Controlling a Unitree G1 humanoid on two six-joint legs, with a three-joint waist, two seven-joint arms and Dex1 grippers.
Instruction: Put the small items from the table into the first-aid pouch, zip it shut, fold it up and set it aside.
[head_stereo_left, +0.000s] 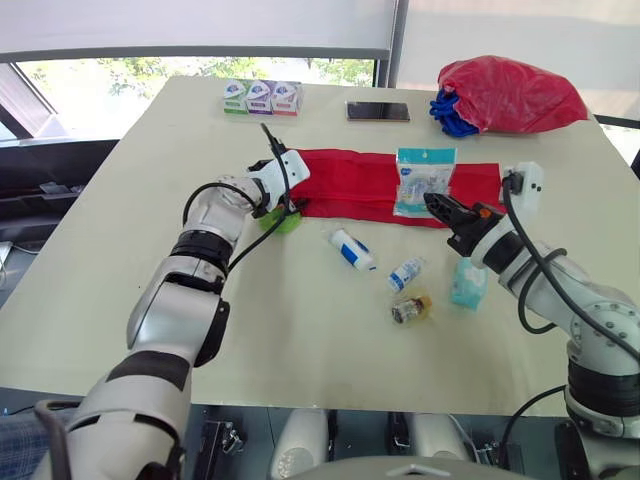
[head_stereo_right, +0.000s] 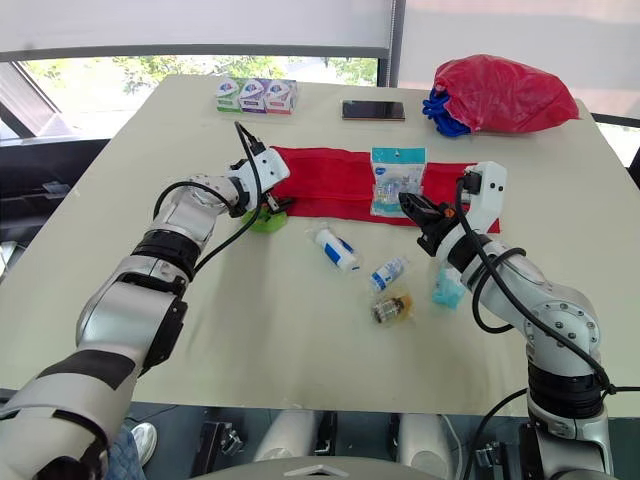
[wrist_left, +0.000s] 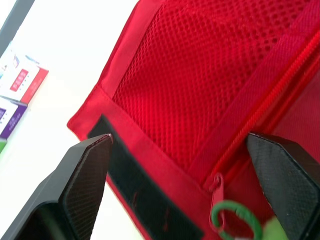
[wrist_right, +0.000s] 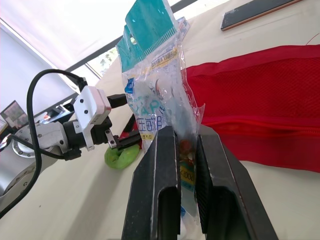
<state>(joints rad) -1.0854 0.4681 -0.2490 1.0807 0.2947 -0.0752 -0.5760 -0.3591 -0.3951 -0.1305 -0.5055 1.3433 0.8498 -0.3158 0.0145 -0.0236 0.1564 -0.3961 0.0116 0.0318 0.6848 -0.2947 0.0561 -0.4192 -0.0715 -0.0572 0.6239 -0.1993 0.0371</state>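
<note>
Teal packet (head_stereo_left: 466, 290) half behind right arm (head_stereo_left: 522, 264), boxes (head_stereo_left: 260, 97) unreadable

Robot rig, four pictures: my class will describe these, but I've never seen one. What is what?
This is a two-armed humanoid. The two wide pictures come from its head camera, looking down on a table; the two close-ups come from a camera on each wrist. A red pouch lies unfolded flat. The right end effector pinches a clear packet near it; the left end effector is open at the pouch's zip pull. A tube, a small bottle, an amber vial and a teal sachet lie loose.
</note>
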